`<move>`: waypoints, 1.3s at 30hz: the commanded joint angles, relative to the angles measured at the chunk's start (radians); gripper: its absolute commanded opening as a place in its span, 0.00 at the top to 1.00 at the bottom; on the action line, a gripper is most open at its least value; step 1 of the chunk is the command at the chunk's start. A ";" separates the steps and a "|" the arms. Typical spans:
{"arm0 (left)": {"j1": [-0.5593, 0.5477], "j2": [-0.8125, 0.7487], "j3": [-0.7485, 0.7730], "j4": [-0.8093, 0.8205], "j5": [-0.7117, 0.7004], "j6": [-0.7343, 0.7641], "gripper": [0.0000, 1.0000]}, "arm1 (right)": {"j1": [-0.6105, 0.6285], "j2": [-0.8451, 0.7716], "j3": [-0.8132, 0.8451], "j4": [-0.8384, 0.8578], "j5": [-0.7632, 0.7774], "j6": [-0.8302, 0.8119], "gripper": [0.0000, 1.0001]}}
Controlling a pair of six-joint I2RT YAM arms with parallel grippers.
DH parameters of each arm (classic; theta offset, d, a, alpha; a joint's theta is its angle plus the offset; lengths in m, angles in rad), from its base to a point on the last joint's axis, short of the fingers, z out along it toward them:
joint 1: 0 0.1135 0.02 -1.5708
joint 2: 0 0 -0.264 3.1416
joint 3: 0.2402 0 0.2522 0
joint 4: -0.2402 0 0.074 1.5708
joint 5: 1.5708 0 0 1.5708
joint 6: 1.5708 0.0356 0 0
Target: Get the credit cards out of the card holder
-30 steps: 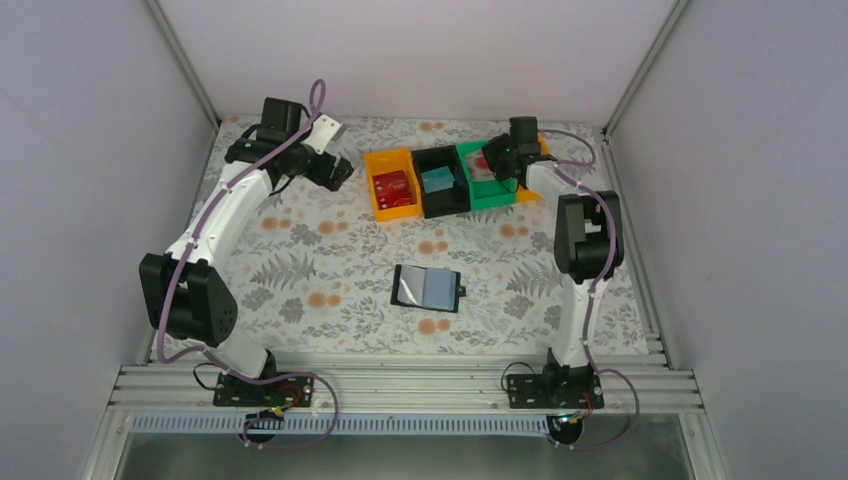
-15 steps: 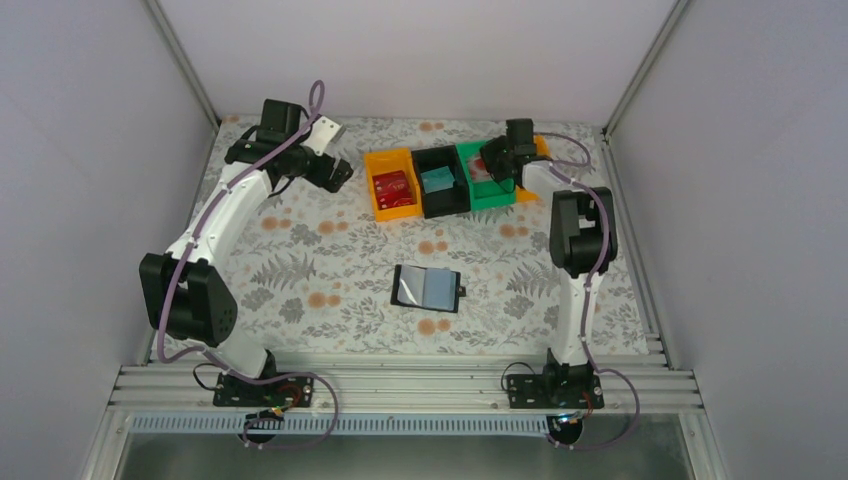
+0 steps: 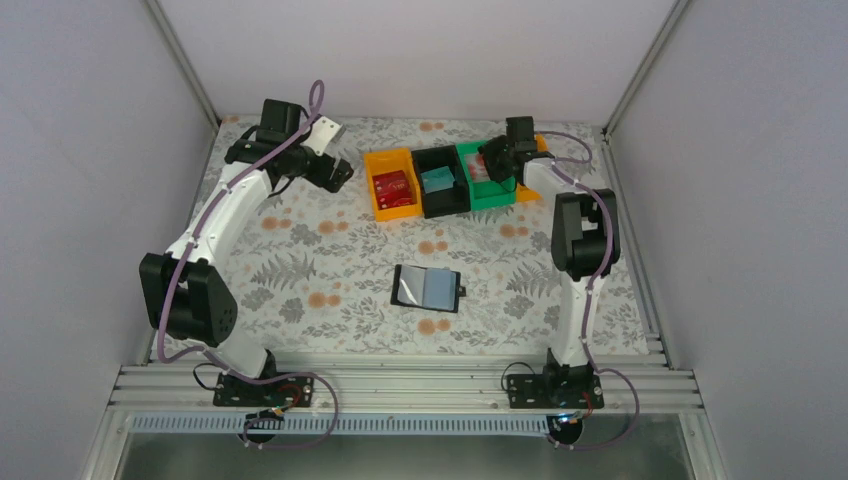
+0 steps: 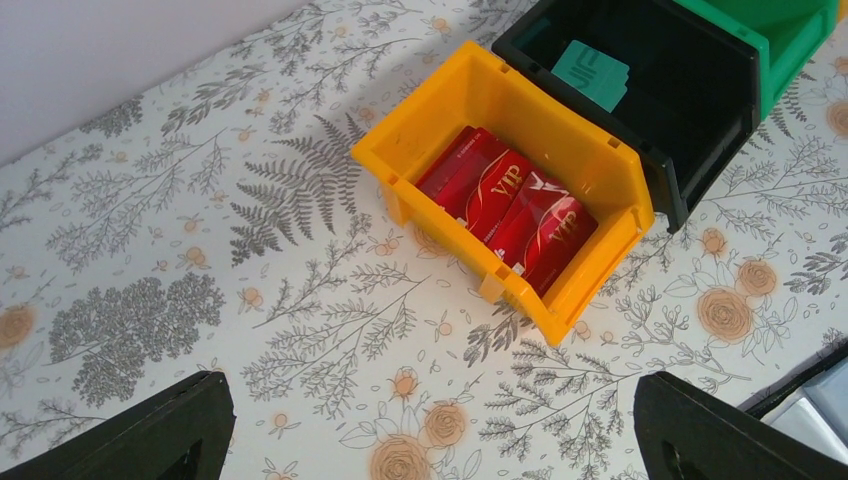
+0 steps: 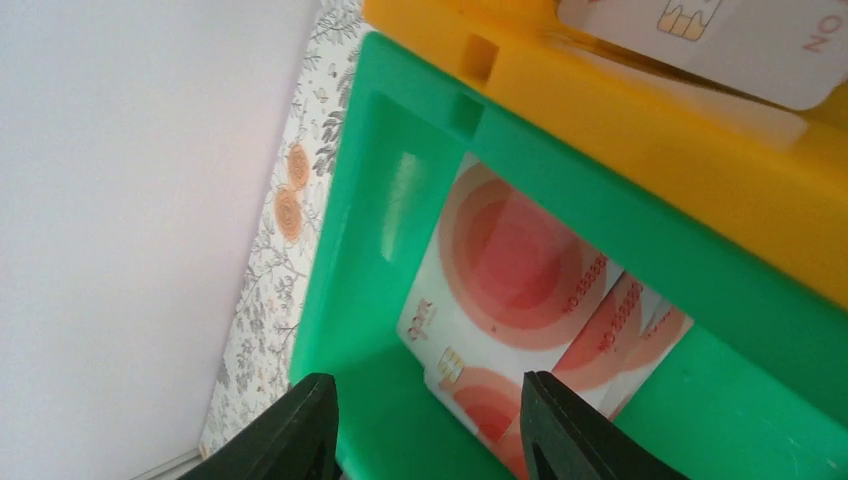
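Your card holder (image 3: pixel 427 288) lies open and flat on the table (image 3: pixel 300 270), near its middle and well apart from both arms, with its pale blue-grey inner faces up. From above you cannot tell whether those faces are the credit cards (image 3: pixel 438 288) themselves or bare pockets. The left gripper (image 4: pixel 430 410) hangs near the orange bin (image 4: pixel 600 262) with its jaws spread wide and nothing between them. The right gripper (image 5: pixel 425 400) sits low over the green bin (image 5: pixel 350 200), jaws parted a moderate way and likewise empty, above the red-circled cards lying in it. The first hazard is there — lift that right arm away carelessly and a finger could hook the bin's wall and drag or tip it, so I'd bring it straight up before swinging across. The bigger trouble waits at the holder. A thin card lying flush in a light wallet gives the fingers almost no edge, so a pinch may slide off. The whole holder may also come up with the card unless the other gripper pins it down. Press off-centre and one half may fold shut, or the holder may skate over the table. With two arms meeting over so small a thing, the fingers could also knock each other — send them in one at a time.
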 commanded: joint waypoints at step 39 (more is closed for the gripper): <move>-0.308 0.089 -0.525 0.260 0.368 -0.385 0.00 | 0.479 -0.561 -0.745 -0.325 0.011 -0.592 0.48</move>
